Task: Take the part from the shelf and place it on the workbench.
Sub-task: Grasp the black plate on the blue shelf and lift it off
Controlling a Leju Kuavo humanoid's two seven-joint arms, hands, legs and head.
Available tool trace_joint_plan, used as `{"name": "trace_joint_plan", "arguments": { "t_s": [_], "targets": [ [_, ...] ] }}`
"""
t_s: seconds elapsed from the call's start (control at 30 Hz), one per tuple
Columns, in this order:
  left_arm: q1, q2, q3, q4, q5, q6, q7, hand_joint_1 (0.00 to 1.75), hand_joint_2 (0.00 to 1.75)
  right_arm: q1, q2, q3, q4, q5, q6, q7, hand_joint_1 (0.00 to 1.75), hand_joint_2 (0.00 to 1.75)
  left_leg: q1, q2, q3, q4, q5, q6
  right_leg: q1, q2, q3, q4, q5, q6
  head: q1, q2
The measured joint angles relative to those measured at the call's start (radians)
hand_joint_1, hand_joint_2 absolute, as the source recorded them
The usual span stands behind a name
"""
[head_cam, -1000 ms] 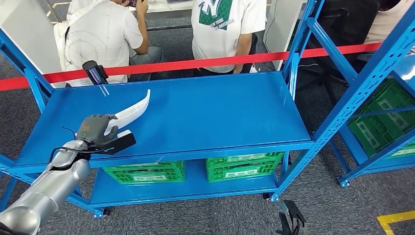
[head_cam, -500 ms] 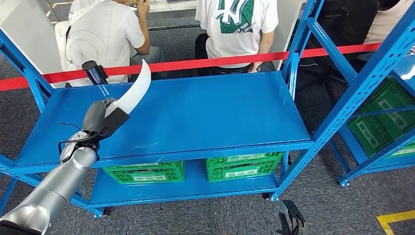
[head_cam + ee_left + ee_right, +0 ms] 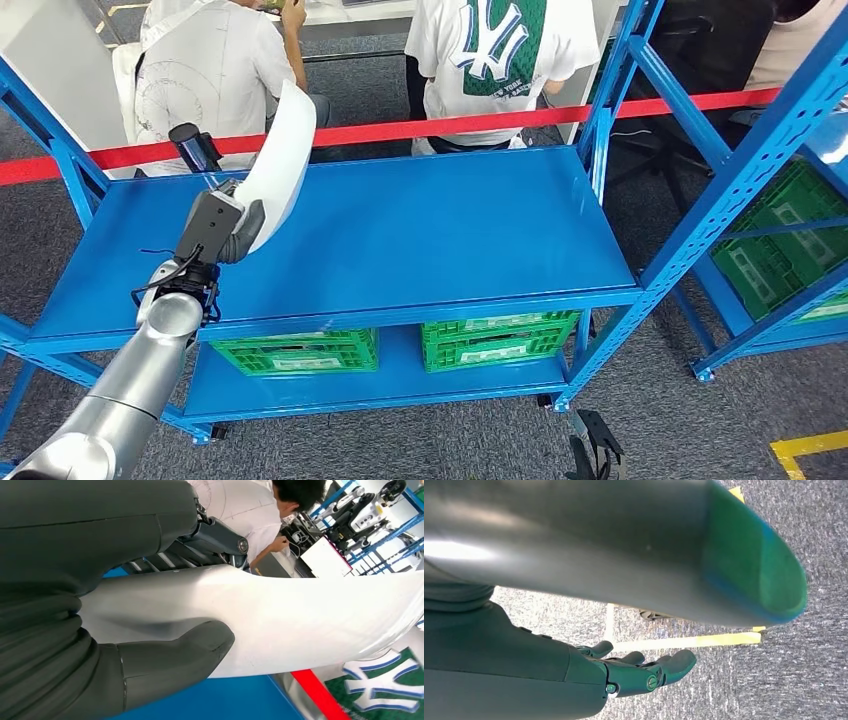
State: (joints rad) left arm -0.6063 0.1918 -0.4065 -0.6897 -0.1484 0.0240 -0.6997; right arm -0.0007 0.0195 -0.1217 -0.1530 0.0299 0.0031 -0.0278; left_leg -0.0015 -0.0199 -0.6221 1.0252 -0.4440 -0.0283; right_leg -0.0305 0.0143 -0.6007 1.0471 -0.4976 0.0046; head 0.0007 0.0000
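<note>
A long, curved white part (image 3: pixel 281 157) stands tilted nearly upright above the left end of the blue shelf's top (image 3: pixel 440 230). My left hand (image 3: pixel 216 231) grips its lower end. In the left wrist view the thick thumb (image 3: pixel 170 657) presses on the white part (image 3: pixel 310 625) and the darker fingers wrap its other side. My right hand (image 3: pixel 639 672) hangs beside my body over grey carpet, fingers extended and apart, holding nothing.
A black cylinder (image 3: pixel 195 147) stands at the shelf top's back left corner. Green crates (image 3: pixel 300 352) sit on the lower shelf. A red tape barrier (image 3: pixel 450 127) runs behind the shelf, with people (image 3: pixel 215 70) beyond it. Another blue rack (image 3: pixel 770 150) stands at the right.
My left hand has risen and turned, swinging the white part from low and slanted to nearly upright. A person behind the tape has shifted to the right.
</note>
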Motion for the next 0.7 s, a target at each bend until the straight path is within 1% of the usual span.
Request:
{"name": "trace_joint_plan", "arguments": {
  "t_s": [0.1, 0.2, 0.3, 0.37, 0.53, 0.7],
  "targets": [
    [0.016, -0.014, 0.015, -0.028, 0.065, -0.021, 0.007, 1.75, 1.75, 0.000, 0.000, 0.000, 0.000, 0.004, 0.000, -0.005, 0.00, 0.00, 0.000, 0.000, 0.000, 0.000, 0.000, 0.000, 0.000, 0.000, 0.000, 0.000, 0.000, 0.000, 0.000, 0.000],
    [0.063, -0.034, 0.030, -0.093, 0.177, -0.079, 0.041, 1.75, 1.75, 0.000, 0.000, 0.000, 0.000, 0.010, 0.000, -0.010, 0.00, 0.00, -0.001, 0.000, 0.000, 0.000, -0.001, 0.001, -0.001, 0.000, 0.000, -0.001, 0.000, 0.000, 0.000, 0.000],
    [0.140, -0.049, 0.047, -0.203, 0.302, -0.165, 0.084, 1.75, 1.75, 0.001, 0.000, 0.000, 0.000, 0.015, 0.001, -0.008, 0.00, 0.00, -0.001, 0.000, 0.000, 0.000, -0.002, 0.002, -0.001, 0.000, 0.000, -0.002, 0.000, 0.000, 0.000, 0.000],
    [0.195, -0.057, 0.060, -0.284, 0.356, -0.198, 0.105, 1.75, 1.75, 0.003, 0.000, 0.000, 0.000, 0.016, 0.003, -0.007, 0.00, 0.00, -0.001, 0.001, 0.000, 0.000, -0.002, 0.003, -0.001, 0.001, 0.000, -0.002, 0.000, 0.001, 0.000, 0.000],
    [0.305, -0.064, 0.105, -0.469, 0.416, -0.231, 0.143, 1.75, 1.75, 0.010, 0.000, 0.000, 0.000, 0.020, 0.013, -0.006, 0.00, 0.00, -0.001, 0.001, -0.001, 0.000, -0.003, 0.004, 0.000, 0.001, 0.000, -0.002, -0.001, 0.001, 0.000, 0.000],
    [0.415, -0.053, 0.172, -0.680, 0.453, -0.290, 0.141, 1.75, 1.75, 0.015, -0.001, 0.000, 0.000, 0.018, 0.021, -0.007, 0.00, 0.00, -0.001, 0.001, -0.001, 0.000, -0.003, 0.004, 0.000, 0.000, 0.000, -0.002, -0.002, 0.002, 0.000, 0.000]
  ]
}}
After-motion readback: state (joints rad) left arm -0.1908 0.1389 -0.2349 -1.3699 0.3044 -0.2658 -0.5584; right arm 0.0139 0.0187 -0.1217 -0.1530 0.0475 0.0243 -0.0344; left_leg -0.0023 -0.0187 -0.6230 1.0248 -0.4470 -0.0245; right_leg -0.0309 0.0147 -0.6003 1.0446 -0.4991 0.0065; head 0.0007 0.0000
